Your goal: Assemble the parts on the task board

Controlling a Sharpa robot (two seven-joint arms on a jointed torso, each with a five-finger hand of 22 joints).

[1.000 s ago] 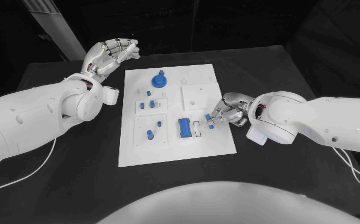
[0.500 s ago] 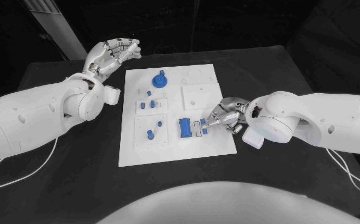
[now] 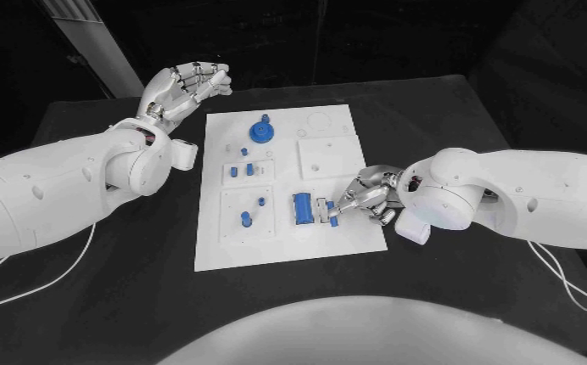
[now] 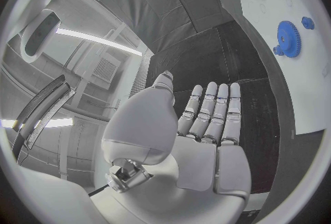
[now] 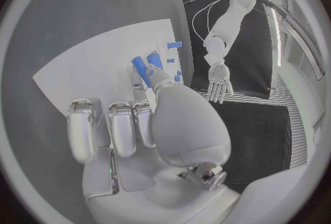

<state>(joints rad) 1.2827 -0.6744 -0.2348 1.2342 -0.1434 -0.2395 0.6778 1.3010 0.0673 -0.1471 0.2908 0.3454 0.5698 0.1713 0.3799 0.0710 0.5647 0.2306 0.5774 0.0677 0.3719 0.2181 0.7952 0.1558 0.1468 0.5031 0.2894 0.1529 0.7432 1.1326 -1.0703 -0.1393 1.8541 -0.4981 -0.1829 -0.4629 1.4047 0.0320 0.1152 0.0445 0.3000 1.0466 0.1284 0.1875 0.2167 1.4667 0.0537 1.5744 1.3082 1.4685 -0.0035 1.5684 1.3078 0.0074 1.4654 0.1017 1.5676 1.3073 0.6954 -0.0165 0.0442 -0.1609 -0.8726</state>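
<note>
White arms (image 3: 74,182), silver hands (image 3: 183,87), white cables (image 3: 49,276)

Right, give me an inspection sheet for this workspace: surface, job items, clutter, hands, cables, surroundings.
Surface: black table with the white task board in its middle.
Job's things: blue gear at the board's far end; small blue parts mid-board; a long blue block in a near recess; a small blue part at the right hand's fingertips, beside that block.
Clutter: nothing seen.
Hands: left hand raised off the board's far left corner, fingers apart, holding nothing; right hand low over the board's near right area, apparently pinching the small part.
Cables: a white cable trails on the table under the left arm; another by the right arm.
Surroundings: dark backdrop behind the table.
</note>
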